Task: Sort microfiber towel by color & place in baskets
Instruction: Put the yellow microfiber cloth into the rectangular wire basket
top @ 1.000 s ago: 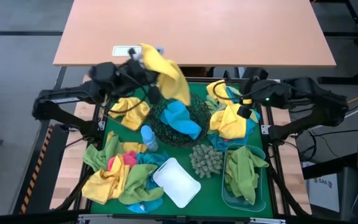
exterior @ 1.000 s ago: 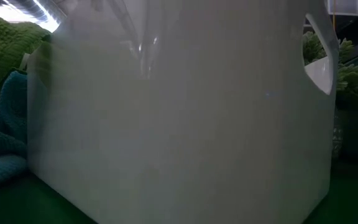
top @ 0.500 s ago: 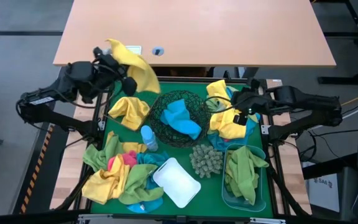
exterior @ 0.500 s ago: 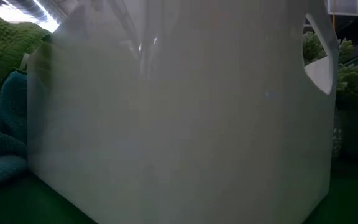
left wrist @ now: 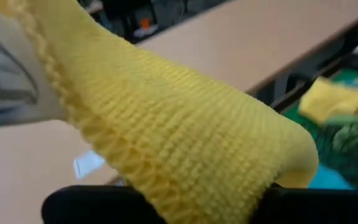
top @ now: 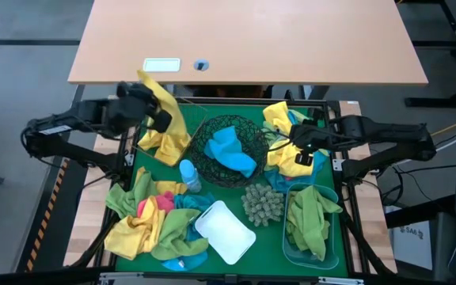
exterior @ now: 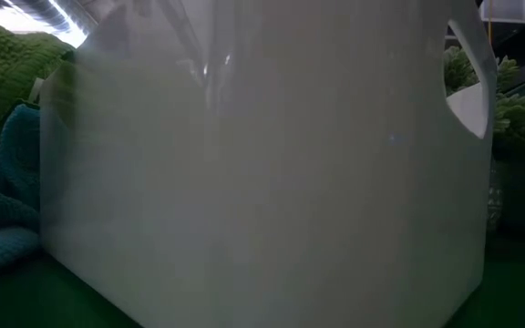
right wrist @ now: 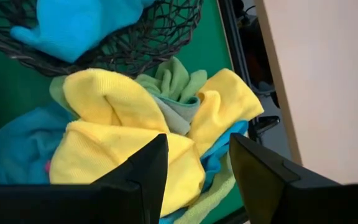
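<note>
My left gripper (top: 158,117) is shut on a yellow towel (top: 165,103) at the mat's far left. That towel fills the left wrist view (left wrist: 185,137). Below it lies a yellow heap (top: 171,146). The black wire-mesh bowl (top: 253,136) holds blue towels (top: 229,150). My right gripper (right wrist: 194,180) stands open well above a heap of yellow, blue and green towels (right wrist: 117,124) at the mat's right (top: 291,158). The translucent blue tub (top: 335,237) holds green towels. The white tub (top: 224,231) stands near the front. My left gripper holds the yellow towel, which drapes over the fingers (left wrist: 79,202) and hides where they meet it. The fingers reach about level from the table's left side. The towel hangs below them, and its lower part (top: 174,131) reaches the yellow heap.
A mixed heap of green, yellow, pink and blue towels (top: 153,222) lies at the near left. A small blue bottle (top: 188,176) and a spiky grey-green ball (top: 261,203) stand near the bowl. Behind the mat is a bare wooden tabletop (top: 291,39). The white tub's wall (exterior: 262,182) blocks the low view.
My left gripper has carried the yellow towel from above the bowl's far rim toward the table's left edge and down, turning as it went; the towel now hangs over the yellow heap. My right gripper has sunk toward the heap at the right, still open.
</note>
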